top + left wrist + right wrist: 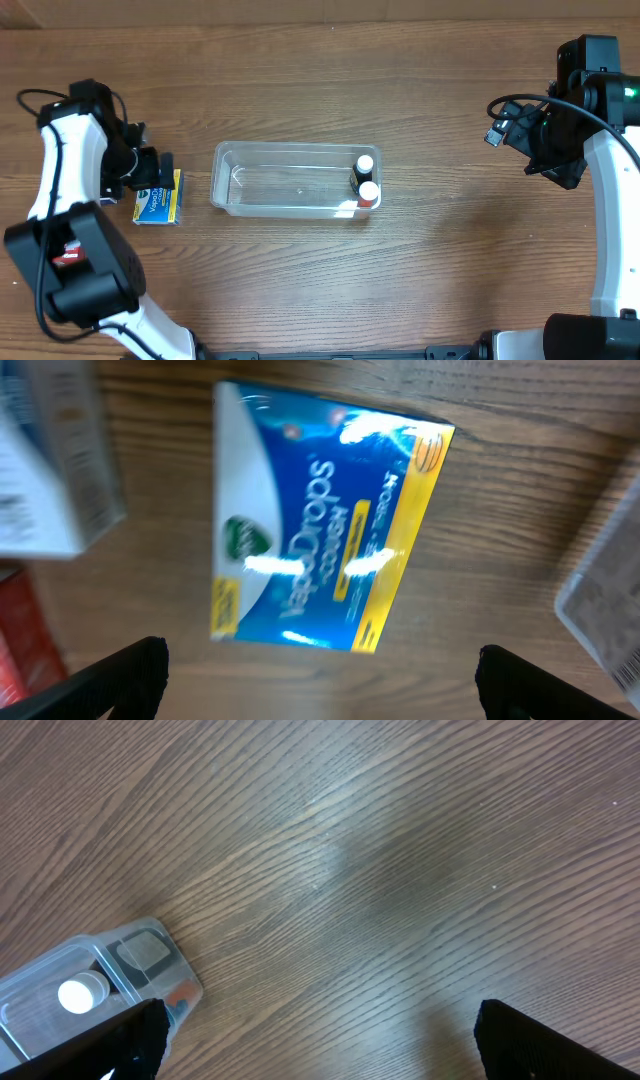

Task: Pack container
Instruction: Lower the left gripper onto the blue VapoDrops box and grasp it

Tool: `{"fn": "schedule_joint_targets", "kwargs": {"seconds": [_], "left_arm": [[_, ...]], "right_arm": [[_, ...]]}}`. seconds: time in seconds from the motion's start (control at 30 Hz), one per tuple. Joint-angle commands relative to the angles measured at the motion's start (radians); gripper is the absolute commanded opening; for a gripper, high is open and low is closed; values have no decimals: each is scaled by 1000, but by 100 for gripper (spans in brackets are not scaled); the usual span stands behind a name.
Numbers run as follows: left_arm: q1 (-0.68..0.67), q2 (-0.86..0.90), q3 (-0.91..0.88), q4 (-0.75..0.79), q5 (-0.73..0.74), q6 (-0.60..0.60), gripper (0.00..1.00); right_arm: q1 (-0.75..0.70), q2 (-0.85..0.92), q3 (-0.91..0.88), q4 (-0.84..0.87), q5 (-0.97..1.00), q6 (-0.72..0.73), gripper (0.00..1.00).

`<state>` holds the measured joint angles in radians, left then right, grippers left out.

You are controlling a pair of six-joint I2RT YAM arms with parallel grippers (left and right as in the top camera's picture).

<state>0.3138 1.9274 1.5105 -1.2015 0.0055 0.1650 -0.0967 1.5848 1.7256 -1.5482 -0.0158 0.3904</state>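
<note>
**A:** How far along is the packing?

**B:** Early, I'd judge. Start at the left claw (322, 672). It is spread wide and holds nothing, and it hovers over a blue box of drops (320, 520). The box lies flat on the desk (420, 270) off the container's left end, so it is not packed yet.

**A:** Anything else waiting there?

**B:** The left wrist view shows a white box (50, 470) and something red (20, 635) on the side of the blue box away from the container. The arm partly hides both from overhead, so I can't tell what they are.

**A:** And the container itself?

**B:** The container (290, 147) sits mid-desk, near the blue box but apart from it. Its corner shows at the right edge of the left wrist view. Two small white-capped bottles (365, 163) stand inside against its right end. The rest of its floor is bare, so there is plenty of room.

**A:** So what remains?

**B:** At least the blue box, and probably the things beside it.

**A:** Where is the container relative to the other claw?

**B:** The right claw (320, 1030) hangs well off the container's right end, over bare desk. It is also wide open and holds nothing. In its own view, the container's right end and one white cap show at the lower left.
</note>
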Motion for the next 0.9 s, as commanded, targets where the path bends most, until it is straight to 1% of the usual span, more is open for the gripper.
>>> {"fn": "schedule_joint_targets", "kwargs": {"seconds": [0.0, 0.17, 0.3, 0.43, 0.57, 0.87], "left_arm": [[-47, 62, 14, 25, 28, 56, 100], [-94, 108, 14, 43, -80, 46, 100], [-101, 112, 14, 42, -145, 26, 100], [-98, 112, 15, 31, -150, 13, 100], [-94, 111, 15, 21, -218, -37, 100], [-64, 113, 14, 41, -210, -43, 100]], "right_arm": [[-1, -6, -3, 3, -2, -21, 100], [-1, -6, -3, 3, -2, -21, 100], [-1, -6, -3, 6, -2, -25, 100], [-1, -6, -3, 11, -2, -25, 100], [-1, -6, -3, 16, -1, -29, 100], [-1, -6, -3, 18, -2, -29, 100]]}}
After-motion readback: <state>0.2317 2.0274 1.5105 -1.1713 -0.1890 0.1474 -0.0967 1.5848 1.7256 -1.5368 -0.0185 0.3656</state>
